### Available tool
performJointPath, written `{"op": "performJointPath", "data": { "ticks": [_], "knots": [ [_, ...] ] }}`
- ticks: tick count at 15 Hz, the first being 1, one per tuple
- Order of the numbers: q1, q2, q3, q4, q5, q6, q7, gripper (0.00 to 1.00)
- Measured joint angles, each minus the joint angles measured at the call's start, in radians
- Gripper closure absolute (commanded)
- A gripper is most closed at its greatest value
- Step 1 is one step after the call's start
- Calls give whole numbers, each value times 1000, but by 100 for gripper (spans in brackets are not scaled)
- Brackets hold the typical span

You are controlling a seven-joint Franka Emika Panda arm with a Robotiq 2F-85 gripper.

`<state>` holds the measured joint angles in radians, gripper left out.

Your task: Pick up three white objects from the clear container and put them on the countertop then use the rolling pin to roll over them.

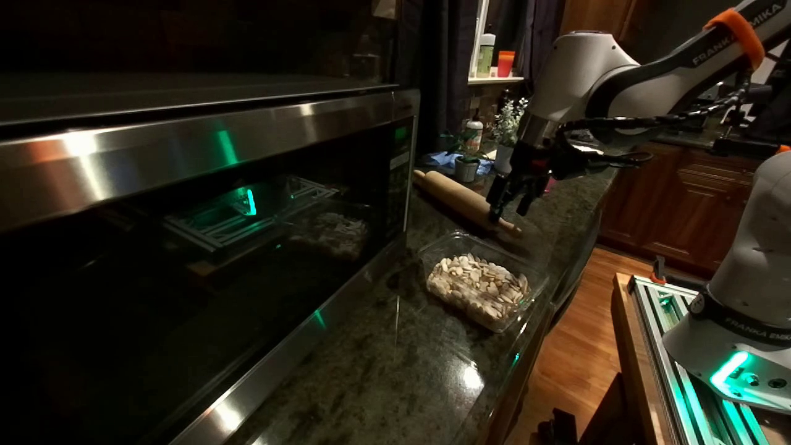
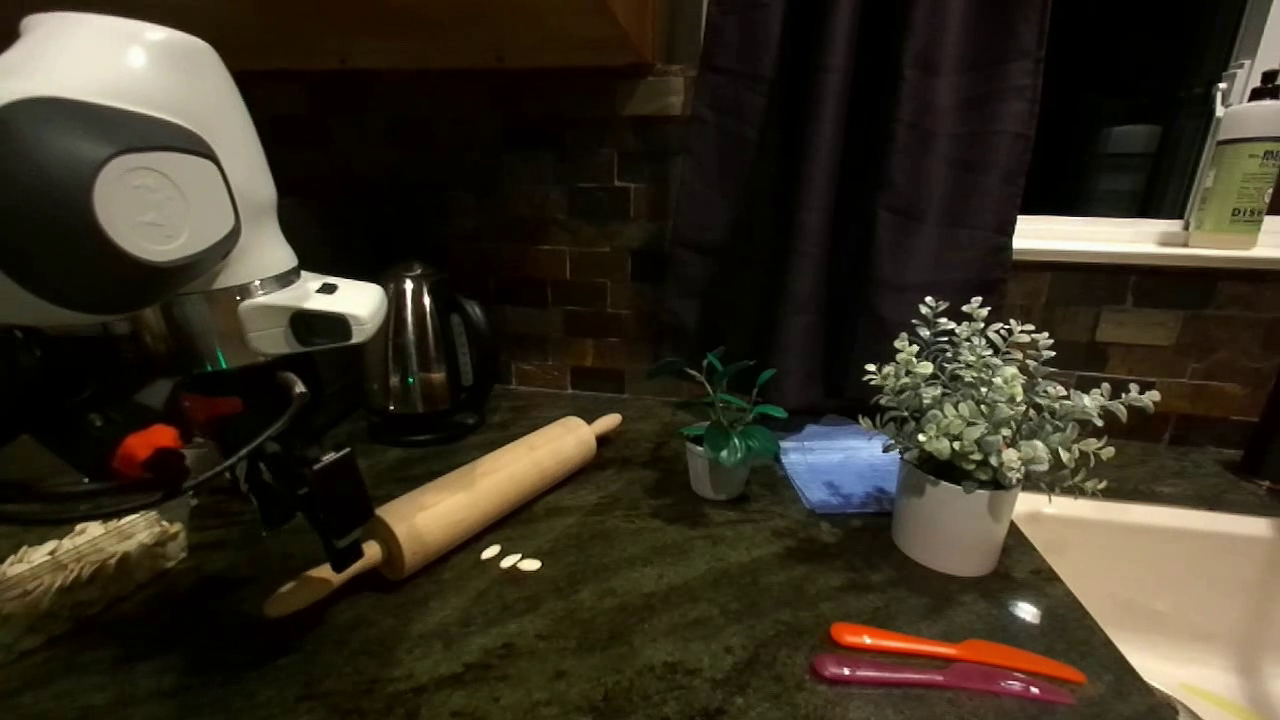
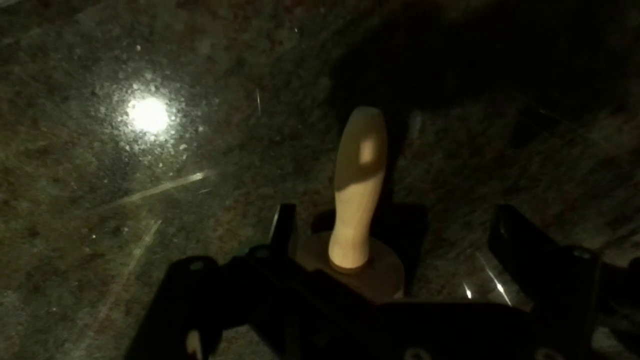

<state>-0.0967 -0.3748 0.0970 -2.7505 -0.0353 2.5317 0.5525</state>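
Three white objects [image 2: 511, 560] lie in a short row on the dark countertop [image 2: 640, 630], beside the barrel of the rolling pin [image 2: 490, 495]. More of these white objects [image 1: 476, 281] are heaped in the clear container [image 1: 460, 243], close to the pin's near handle. My gripper [image 3: 394, 209] is open over that handle. In the wrist view, the rolling pin [image 3: 355, 210] passes between the fingers, nearer the left one, with a gap to the right one. Neither finger visibly grips it. The gripper itself hides most of the barrel in that view.
A microwave [image 1: 309, 247] stands along the countertop beside the container. Past the pin are a kettle [image 2: 420, 350], a small plant [image 2: 718, 470], blue napkins [image 2: 840, 470] and a larger potted plant [image 2: 955, 520]. Orange and purple knives [image 2: 950, 660] lie near the sink [image 2: 1180, 590].
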Motion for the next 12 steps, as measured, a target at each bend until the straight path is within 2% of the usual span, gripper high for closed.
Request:
{"op": "performJointPath", "data": {
  "ticks": [1,2,3,5,12],
  "knots": [
    [-4,8,3,0,-2,0,0,0],
    [-8,14,5,0,-4,0,0,7],
    [-12,20,6,0,-7,0,0,27],
    [-18,29,7,0,-8,0,0,31],
    [-21,68,7,0,-26,0,0,85]
  ]
}}
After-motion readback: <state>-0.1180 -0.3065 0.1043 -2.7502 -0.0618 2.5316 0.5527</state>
